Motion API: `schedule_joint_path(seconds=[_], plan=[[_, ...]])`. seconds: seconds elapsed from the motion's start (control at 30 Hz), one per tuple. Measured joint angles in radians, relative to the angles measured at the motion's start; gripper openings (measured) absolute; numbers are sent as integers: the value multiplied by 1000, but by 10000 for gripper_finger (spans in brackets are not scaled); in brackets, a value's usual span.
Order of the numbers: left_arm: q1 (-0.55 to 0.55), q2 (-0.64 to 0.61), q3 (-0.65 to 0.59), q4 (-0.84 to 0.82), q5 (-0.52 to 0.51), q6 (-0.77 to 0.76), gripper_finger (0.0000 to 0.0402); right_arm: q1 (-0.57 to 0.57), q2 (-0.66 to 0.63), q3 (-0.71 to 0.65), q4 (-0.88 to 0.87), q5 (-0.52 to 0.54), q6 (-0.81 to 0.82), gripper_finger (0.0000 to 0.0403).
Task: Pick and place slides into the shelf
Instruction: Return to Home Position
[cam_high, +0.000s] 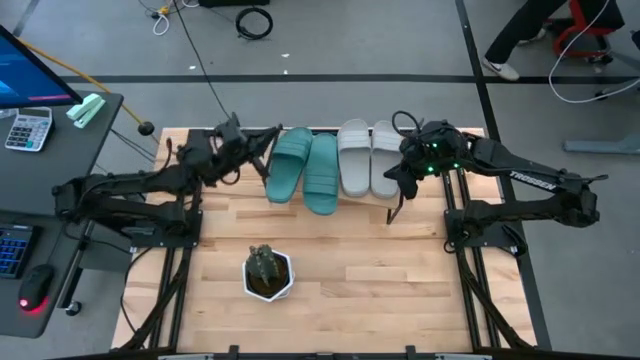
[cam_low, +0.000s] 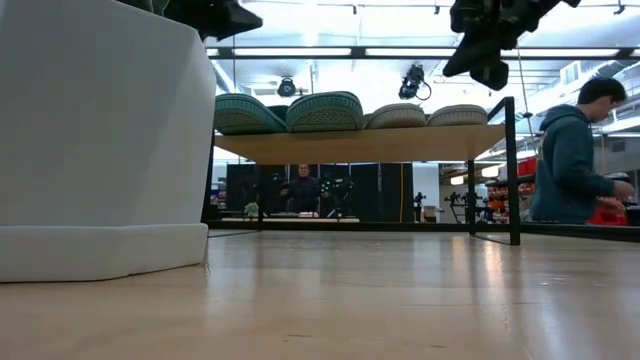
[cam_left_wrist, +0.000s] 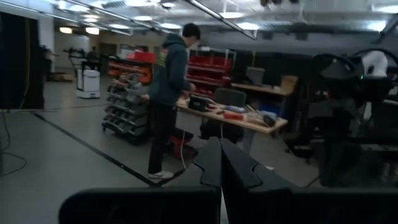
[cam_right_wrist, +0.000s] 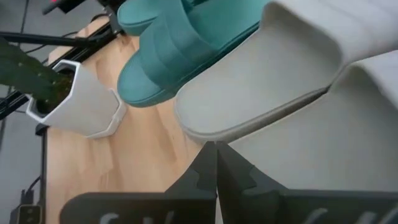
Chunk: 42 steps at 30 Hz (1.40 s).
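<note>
Four slides lie side by side on the shelf, soles on its wooden plank: the teal pair on the left and the grey-white pair on the right. My left gripper is shut and hovers just left of the teal pair, above shelf height, pointing level toward the room. My right gripper is shut and hangs over the near end of the grey slides, beside the teal ones. In the low view it stands clear above the slides.
A small plant in a white pot stands on the table's near middle and fills the left of the low view. Bare wood lies between pot and shelf. The shelf's black leg stands on the right. A person works beyond the table.
</note>
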Motion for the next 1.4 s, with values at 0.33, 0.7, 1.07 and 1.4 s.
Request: schedule_joint_path(seconds=[0.33,0.7,1.07,1.4], plan=[[-166,-122,-220,147,-190,6,0,-21,64,0,45,-66,-23,0],[-244,-491,-351,234,-219,179,0,-46,72,0,73,-74,-20,0],[-275,-711,-351,-34,-277,246,0,-46,88,0,93,-68,3,0],[-275,-815,-352,-138,-144,233,0,-51,88,0,102,-55,11,0]])
